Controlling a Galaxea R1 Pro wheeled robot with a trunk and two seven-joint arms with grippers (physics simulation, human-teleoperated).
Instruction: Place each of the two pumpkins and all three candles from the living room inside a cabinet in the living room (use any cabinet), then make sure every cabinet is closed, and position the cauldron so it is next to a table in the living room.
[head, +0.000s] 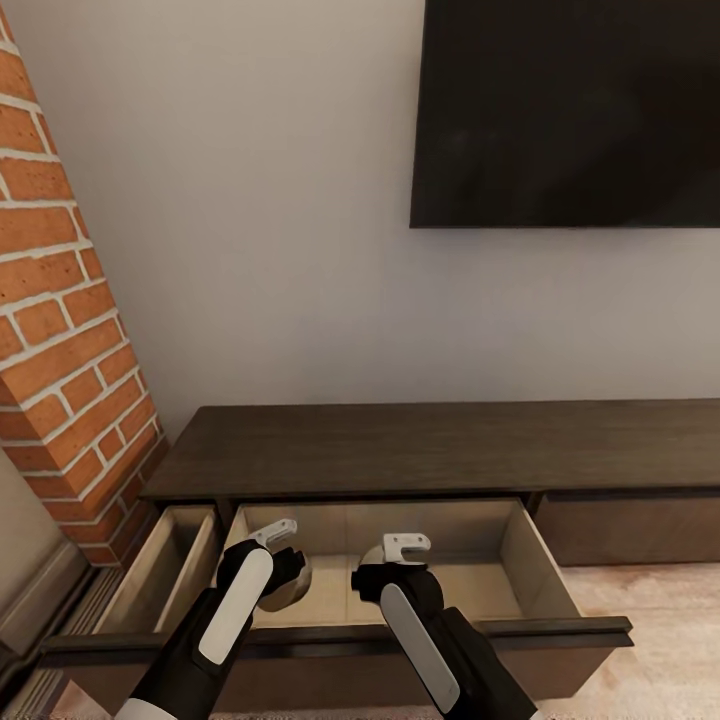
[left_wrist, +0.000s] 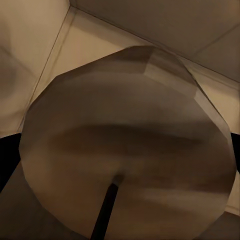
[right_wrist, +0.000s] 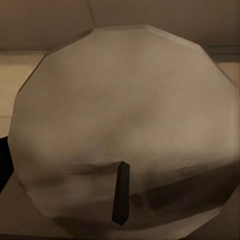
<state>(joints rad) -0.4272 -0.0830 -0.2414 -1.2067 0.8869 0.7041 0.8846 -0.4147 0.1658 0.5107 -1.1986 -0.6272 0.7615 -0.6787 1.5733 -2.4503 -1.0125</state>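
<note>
Against the pale wall, under a big black screen (head: 570, 110) and beside a red brick post (head: 60, 330), stands the long dark cabinet (head: 440, 448). Two of its drawers are pulled out: a big wide drawer (head: 530, 555) in the middle and a small drawer (head: 170, 560) next to the bricks. Both arms reach down into the big drawer. The left claw (head: 283, 570) has a candle (left_wrist: 125, 145) in it, and the right claw (head: 385, 570) has another candle (right_wrist: 125, 130). Each wrist camera looks right at a candle's flat pale top with its little dark wick, so each candle seems to be held tight, but I cannot see the fingers to tell how far they are closed. Both candles hang over the pale floor of the big drawer, close to its front. Each one seems to lean, its round top and wick pointing back up along the arm, so its short length runs the same way as the claw. I think a leaning candle could fall on its side and roll if it is let go too high. The two claws are near each other and might bump.
</note>
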